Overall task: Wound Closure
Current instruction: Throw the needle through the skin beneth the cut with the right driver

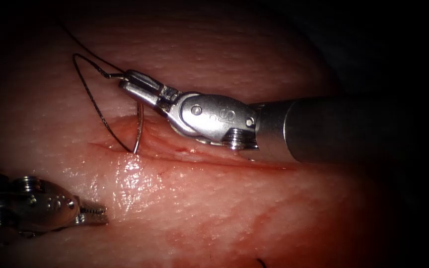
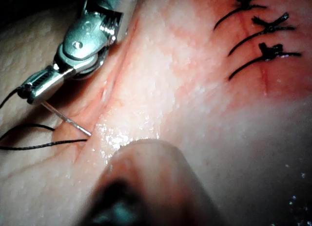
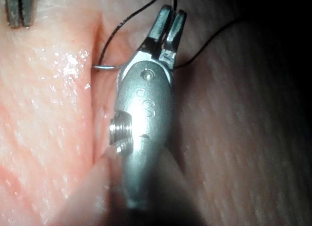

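My right tool (image 1: pixel 127 79) reaches in from the right, its jaws shut on the curved needle (image 1: pixel 139 129) near its tail end. The needle hangs down from the jaws, and its point meets the tissue (image 1: pixel 214 208) at the left end of the cut (image 1: pixel 209 160). I cannot tell how deep the point sits. Dark thread (image 1: pixel 91 94) loops out to the left of the jaws and comes back down to the same spot. My left tool (image 1: pixel 94 215) rests low on the left, jaws shut on nothing. The left wrist view has the right tool (image 2: pixel 27 92), the needle (image 2: pixel 66 120) and the thread (image 2: pixel 34 147).
Three finished stitches with black knots (image 2: pixel 265 26) cross the closed part of the wound. Red fluid (image 1: pixel 254 223) stains the near tissue. A wet glossy patch (image 1: pixel 132 173) lies just below the needle's point. The right tool's thick shaft (image 1: pixel 353 129) lies over the right part of the cut.
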Motion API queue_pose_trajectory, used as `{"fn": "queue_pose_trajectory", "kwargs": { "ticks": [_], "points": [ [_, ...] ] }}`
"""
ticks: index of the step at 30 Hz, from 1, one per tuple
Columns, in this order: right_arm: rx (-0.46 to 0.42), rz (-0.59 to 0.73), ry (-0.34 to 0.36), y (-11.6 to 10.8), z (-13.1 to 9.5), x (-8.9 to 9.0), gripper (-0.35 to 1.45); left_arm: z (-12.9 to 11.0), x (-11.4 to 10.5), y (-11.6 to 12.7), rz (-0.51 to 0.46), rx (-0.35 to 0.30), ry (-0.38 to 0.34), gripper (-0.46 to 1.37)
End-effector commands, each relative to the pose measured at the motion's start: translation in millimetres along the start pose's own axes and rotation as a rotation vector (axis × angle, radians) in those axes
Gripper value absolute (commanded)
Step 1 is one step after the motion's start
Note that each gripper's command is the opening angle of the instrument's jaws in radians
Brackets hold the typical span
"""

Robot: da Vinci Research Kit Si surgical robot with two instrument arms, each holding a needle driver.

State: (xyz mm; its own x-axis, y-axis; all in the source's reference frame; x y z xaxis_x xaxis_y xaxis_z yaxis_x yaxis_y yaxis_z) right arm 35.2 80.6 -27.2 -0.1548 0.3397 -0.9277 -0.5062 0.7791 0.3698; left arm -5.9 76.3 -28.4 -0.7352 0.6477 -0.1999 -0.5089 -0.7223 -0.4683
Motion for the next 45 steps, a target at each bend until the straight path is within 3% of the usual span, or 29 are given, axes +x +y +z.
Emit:
{"fn": "queue_pose_trajectory", "kwargs": {
  "ticks": [1, 18, 30, 40, 45],
  "points": [
    [0.0, 0.014, 0.001, -0.1, 0.0, 0.0, -0.35, 0.0, -0.1, -0.1, 0.002, -0.004, 0.0, -0.09],
    [-0.038, 0.336, 0.0, -0.2, -0.3, -0.4, -0.35, 0.2, -0.6, -0.5, 0.001, -0.005, 0.001, -0.12],
    [-0.05, 0.568, -0.056, -1.1, -0.9, -0.9, -0.35, 0.1, -0.7, -0.6, 0.002, -0.006, 0.001, -0.1],
    [-0.037, 0.698, -0.063, -2.0, -0.9, -0.9, -0.35, 0.0, -0.8, -0.7, 0.004, -0.007, 0.0, -0.09],
    [-0.03, 0.846, -0.092, -2.7, -0.9, -0.8, -0.35, 0.0, -0.8, -0.7, 0.004, -0.007, 0.0, -0.09]
  ]
}}
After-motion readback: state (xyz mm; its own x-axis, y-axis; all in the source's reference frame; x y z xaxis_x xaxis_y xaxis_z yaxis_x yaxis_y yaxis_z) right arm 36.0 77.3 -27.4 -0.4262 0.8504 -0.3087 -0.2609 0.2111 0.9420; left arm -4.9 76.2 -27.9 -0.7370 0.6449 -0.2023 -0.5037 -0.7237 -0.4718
